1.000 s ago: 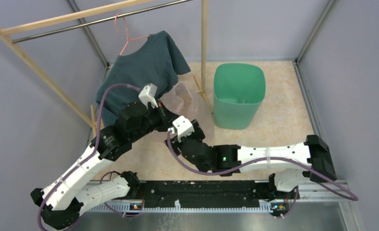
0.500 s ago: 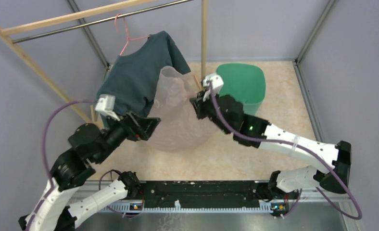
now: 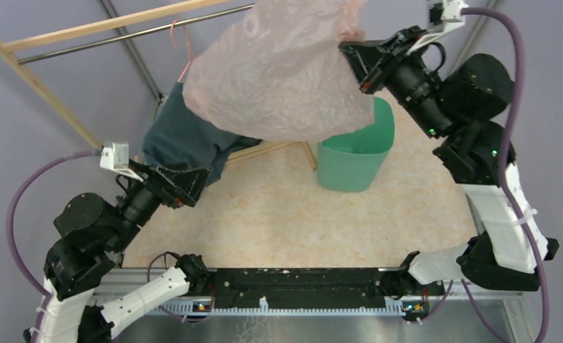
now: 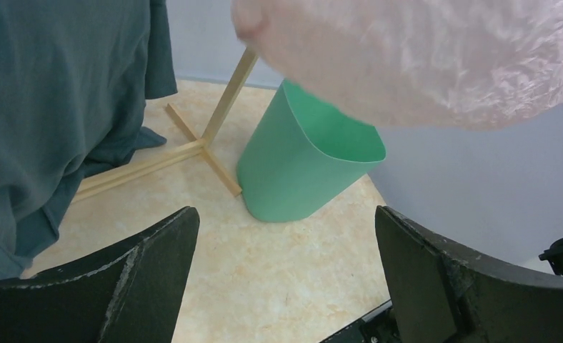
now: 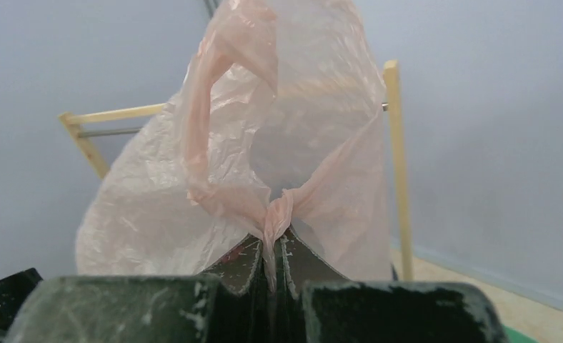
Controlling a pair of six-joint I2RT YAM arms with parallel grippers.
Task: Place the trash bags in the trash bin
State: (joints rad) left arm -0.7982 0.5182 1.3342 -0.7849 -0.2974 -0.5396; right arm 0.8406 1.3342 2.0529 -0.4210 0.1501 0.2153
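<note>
Trash bag (image 3: 278, 71) is way up in the air, hanging above the trash bin (image 3: 355, 153) and hiding part of its rim. Right gripper (image 5: 271, 250) has a bunched bit of film pinched tight. Left gripper (image 3: 186, 187) is spread wide, holding nothing, down near the teal shirt (image 3: 182, 139).

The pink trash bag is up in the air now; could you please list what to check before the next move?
1. Right gripper shut on the trash bag: ok.
2. Left gripper open, off the bag: ok.
3. Trash bin upright, mouth open: ok.
4. Bag centred over the bin: cannot tell; the top view only shows overlap.
5. Bag apart from the teal shirt: ok, gap in left wrist view.
</note>
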